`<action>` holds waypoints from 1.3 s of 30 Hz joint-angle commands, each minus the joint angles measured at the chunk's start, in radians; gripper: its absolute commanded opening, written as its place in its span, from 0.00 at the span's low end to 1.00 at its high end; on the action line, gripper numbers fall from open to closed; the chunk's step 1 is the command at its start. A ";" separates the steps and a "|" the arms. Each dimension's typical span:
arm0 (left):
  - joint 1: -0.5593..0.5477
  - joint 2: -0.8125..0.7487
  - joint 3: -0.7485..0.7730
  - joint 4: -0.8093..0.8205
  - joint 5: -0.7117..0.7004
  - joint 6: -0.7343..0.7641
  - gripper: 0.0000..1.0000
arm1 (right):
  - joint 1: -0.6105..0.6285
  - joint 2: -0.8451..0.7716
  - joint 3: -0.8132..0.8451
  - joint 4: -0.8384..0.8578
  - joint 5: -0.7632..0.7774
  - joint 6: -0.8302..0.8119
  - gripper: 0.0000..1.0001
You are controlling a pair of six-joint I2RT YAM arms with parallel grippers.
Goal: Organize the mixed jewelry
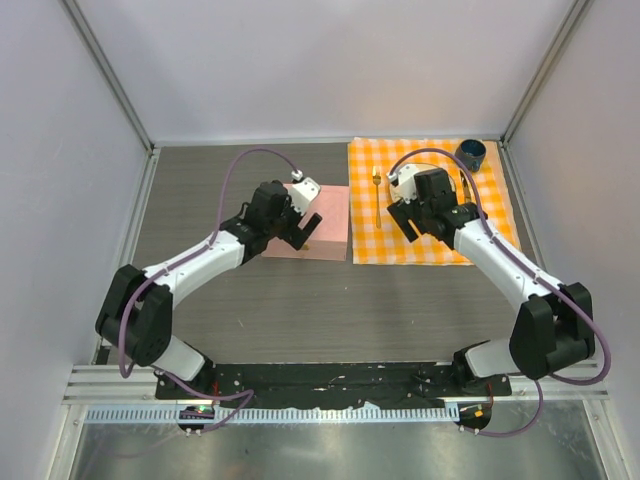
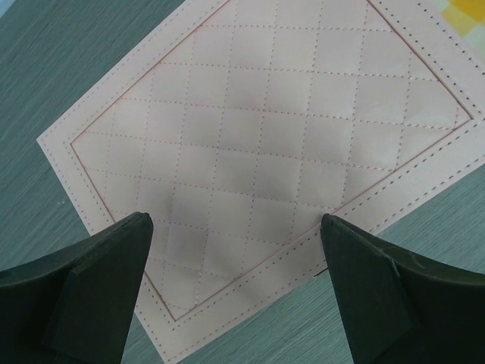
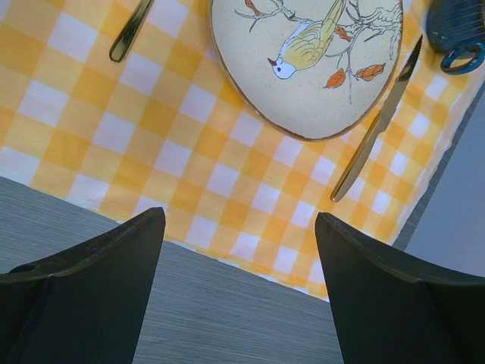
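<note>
Above pink quilted case [image 2: 288, 114], left end effector [image 2: 235, 220] spread wide, holding nothing; right end effector [image 3: 239, 214] also wide, empty, over yellow checkered cloth [image 3: 98, 129] near plate [image 3: 303, 91].

One camera high up, one on each wrist.
The top view looks down from the near edge over the whole table [image 1: 250, 310]. The left wrist view sits close over the case [image 2: 273, 144], and the right, perhaps slightly higher, over the cloth [image 3: 114, 129]. The top view shows both too.
</note>
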 commanded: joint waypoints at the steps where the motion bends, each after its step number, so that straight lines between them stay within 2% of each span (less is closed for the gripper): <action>1: -0.007 0.153 -0.059 -0.307 -0.135 0.046 1.00 | -0.003 -0.072 -0.001 0.014 0.015 -0.023 0.86; 6: -0.013 0.149 -0.056 -0.345 -0.155 0.032 1.00 | -0.005 -0.105 -0.015 0.012 0.025 -0.038 0.86; 13: -0.012 -0.087 -0.036 -0.342 -0.135 0.016 1.00 | -0.011 -0.134 0.042 -0.002 0.012 0.005 0.87; 18: 0.007 -0.219 0.038 -0.315 -0.109 -0.024 1.00 | -0.015 -0.148 0.094 -0.008 -0.001 0.063 0.87; 24: 0.109 -0.301 0.156 -0.304 -0.031 -0.131 1.00 | -0.026 -0.157 0.159 -0.012 -0.002 0.115 0.89; 31: 0.336 -0.351 0.263 -0.292 0.082 -0.271 1.00 | -0.038 -0.163 0.231 0.009 0.022 0.197 0.91; 39: 0.412 -0.319 0.361 -0.313 0.136 -0.357 1.00 | -0.113 -0.123 0.372 0.020 0.029 0.324 0.97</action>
